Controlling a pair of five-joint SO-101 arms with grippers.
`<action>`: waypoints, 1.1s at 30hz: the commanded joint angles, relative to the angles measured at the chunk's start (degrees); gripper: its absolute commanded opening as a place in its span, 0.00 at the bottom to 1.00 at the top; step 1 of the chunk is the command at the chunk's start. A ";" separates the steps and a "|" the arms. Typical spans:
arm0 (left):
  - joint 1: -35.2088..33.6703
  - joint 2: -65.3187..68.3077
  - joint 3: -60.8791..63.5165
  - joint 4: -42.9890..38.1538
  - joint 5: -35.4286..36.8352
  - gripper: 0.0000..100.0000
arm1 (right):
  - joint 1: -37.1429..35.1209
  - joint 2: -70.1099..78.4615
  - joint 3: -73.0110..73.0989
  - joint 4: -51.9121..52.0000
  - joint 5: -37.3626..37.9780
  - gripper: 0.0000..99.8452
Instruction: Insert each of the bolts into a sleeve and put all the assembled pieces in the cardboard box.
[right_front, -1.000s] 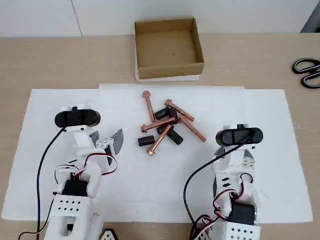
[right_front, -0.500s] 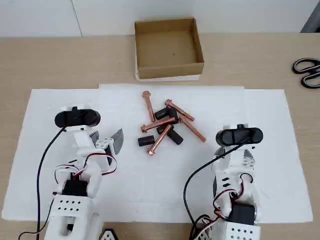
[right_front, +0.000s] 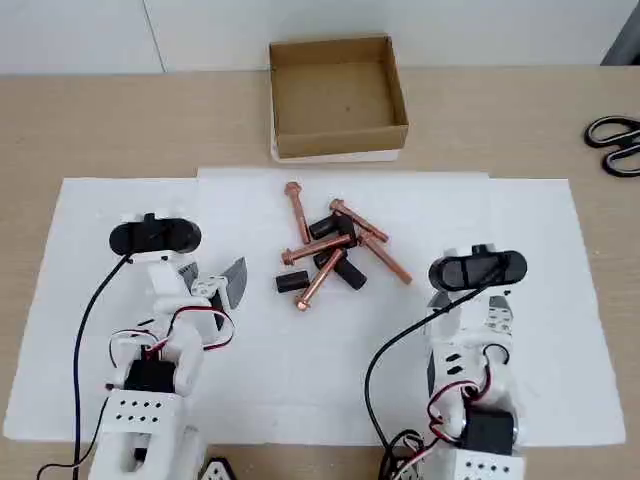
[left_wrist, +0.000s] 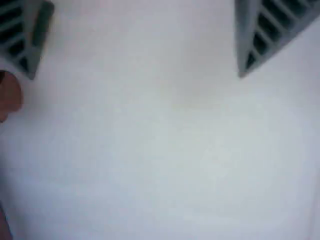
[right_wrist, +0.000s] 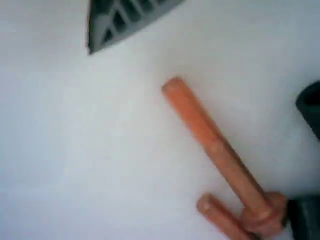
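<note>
Several copper bolts (right_front: 300, 212) and short black sleeves (right_front: 292, 282) lie heaped on the white sheet (right_front: 300, 370). The cardboard box (right_front: 338, 138) stands behind the heap with nothing inside. My left gripper (right_front: 212, 276) hovers left of the heap, open, its two fingers (left_wrist: 250, 35) wide apart over bare sheet. My right gripper (right_front: 470, 305) stands right of the heap, open. In the right wrist view one finger (right_wrist: 127, 20) hangs above the sheet, a copper bolt (right_wrist: 215, 145) lies close by, a second bolt (right_wrist: 220, 217) touches its head, and a black sleeve (right_wrist: 310, 107) sits at the edge.
Black-handled scissors (right_front: 615, 145) lie on the wooden table at the far right. The box rests on a white pad (right_front: 340, 155) just past the sheet's far edge. Bare sheet stretches in front of the heap, between the two arms.
The right arm has shifted slightly towards the heap. The left arm and the parts have not moved.
</note>
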 joint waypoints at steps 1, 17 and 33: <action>0.09 -0.70 -0.31 -0.97 0.00 0.25 | 0.66 -0.75 -8.88 3.56 4.92 0.20; 0.09 -0.70 -0.31 -0.97 0.00 0.25 | 0.75 -0.66 -34.99 8.84 16.35 0.20; 0.09 -0.70 -0.31 -0.97 0.00 0.25 | 0.75 -0.22 -50.37 8.40 16.00 0.20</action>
